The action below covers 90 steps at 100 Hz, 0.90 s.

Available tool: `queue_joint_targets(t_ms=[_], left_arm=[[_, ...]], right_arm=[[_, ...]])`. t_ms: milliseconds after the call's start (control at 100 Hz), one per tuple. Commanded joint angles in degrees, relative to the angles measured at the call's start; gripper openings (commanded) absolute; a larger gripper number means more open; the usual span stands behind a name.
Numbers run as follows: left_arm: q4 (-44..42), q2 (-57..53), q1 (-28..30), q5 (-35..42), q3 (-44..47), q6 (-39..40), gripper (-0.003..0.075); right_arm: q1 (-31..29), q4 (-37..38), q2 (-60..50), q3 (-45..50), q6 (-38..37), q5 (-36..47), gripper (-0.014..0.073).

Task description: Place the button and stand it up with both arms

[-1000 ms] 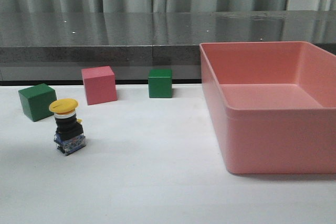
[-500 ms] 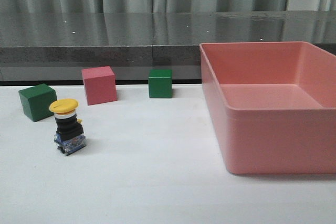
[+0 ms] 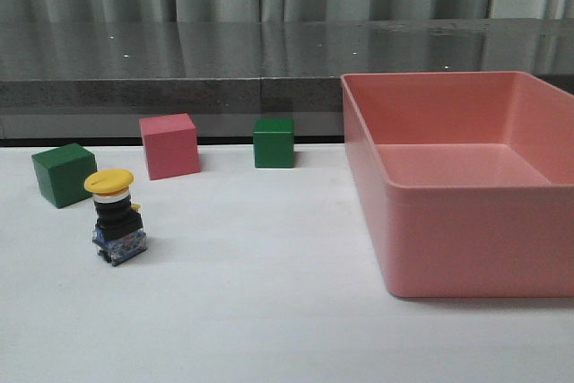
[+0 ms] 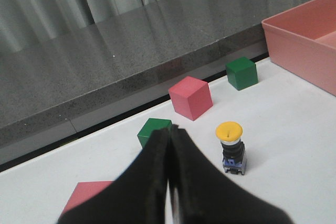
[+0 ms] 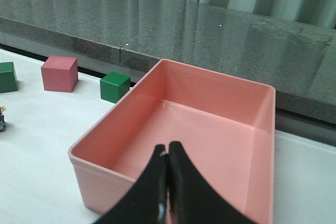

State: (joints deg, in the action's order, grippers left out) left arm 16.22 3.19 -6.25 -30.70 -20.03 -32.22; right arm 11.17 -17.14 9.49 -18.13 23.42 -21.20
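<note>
From my right wrist, the button [image 5: 2, 120] is cut off at the edge; my left claw [image 4: 169, 132] hides a pink cube [image 4: 84, 193].

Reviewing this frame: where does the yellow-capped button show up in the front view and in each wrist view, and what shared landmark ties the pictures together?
Front view: the button stands upright on the white table, left side, nearer than the cubes.
Left wrist view: it stands beside the shut left gripper.
Right wrist view: only a sliver at the picture's edge, too cropped to confirm.
Shared landmark: the pink cube.
</note>
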Motion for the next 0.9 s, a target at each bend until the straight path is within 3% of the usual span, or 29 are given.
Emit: queue_joint_targets(t_ms=[0,410,610,680,800,890], left_arm=[[1.4,-0.4,0.1,4.6,-1.3,0.6,-0.002],[0.9,-0.4,0.1,5.2,-1.3,0.6,-0.002],[0.6,-0.4,0.2,15.4,5.0,1.3,-0.002],[-2.6,-0.6,0.2,20.1,8.3,5.9,-0.002],[-16.2,-1.2,0.2,26.1,13.4,24.6,-0.002],[-22.5,-1.2,0.2,29.6,16.7,30.9,-0.002]], right_arm=[[-0.4,-0.8,0.4,-1.5,0.2,4.1,-0.0061],[-0.4,-0.8,0.4,-1.5,0.2,4.1,-0.0061],[-0.4,-0.8,0.4,-1.5,0.2,4.1,-0.0061],[-0.4,-0.8,0.4,-1.5,0.2,4.1,-0.0061],[-0.4,-0.8,0.4,-1.5,0.2,4.1,-0.0061],[-0.4,-0.8,0.4,-1.5,0.2,4.1,-0.0061]])
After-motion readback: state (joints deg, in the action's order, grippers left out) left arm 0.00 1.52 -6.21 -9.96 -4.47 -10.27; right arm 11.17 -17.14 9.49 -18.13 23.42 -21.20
